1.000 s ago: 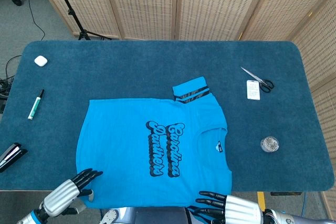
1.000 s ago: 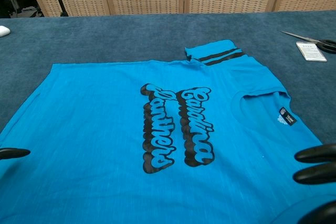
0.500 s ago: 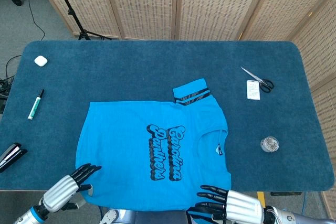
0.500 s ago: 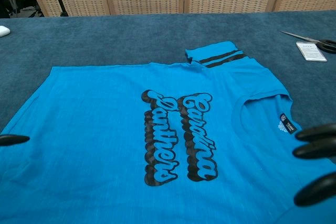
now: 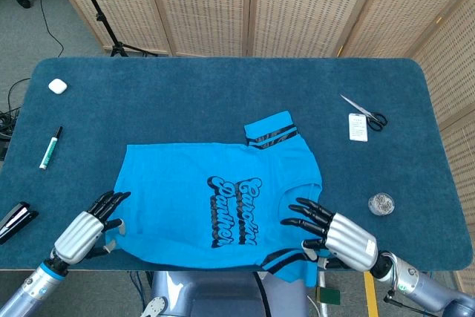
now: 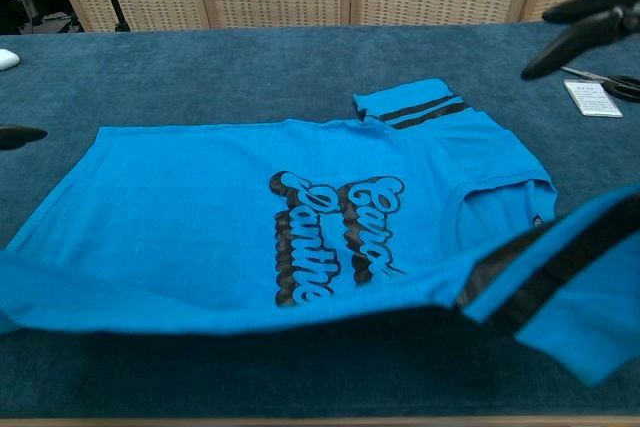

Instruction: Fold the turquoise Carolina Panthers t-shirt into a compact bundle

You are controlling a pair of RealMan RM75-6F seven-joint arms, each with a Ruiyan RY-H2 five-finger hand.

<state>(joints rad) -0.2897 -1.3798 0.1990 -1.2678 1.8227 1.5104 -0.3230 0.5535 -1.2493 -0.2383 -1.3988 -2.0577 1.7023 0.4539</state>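
The turquoise t-shirt [image 5: 215,183] lies print-up on the blue table, collar to the right, with one striped sleeve [image 5: 271,130] folded at its far side. My left hand [image 5: 83,229] holds the shirt's near-left corner, and my right hand [image 5: 338,235] holds the near-right part by the other striped sleeve [image 5: 286,261]. The near edge [image 6: 230,297] is raised off the table and curls over the lower part of the lettering. In the chest view only dark fingertips show: right fingers [image 6: 585,22] and a left fingertip [image 6: 20,135].
Scissors [image 5: 365,113] and a white card [image 5: 358,128] lie at the far right, with a small round object [image 5: 381,203] near the right edge. A marker [image 5: 50,146], a white case [image 5: 57,86] and a black stapler [image 5: 15,220] sit on the left.
Both hands rose from the table's near edge and moved forward, lifting the shirt's near hem. The second striped sleeve came into view, and the hem now covers part of the print.
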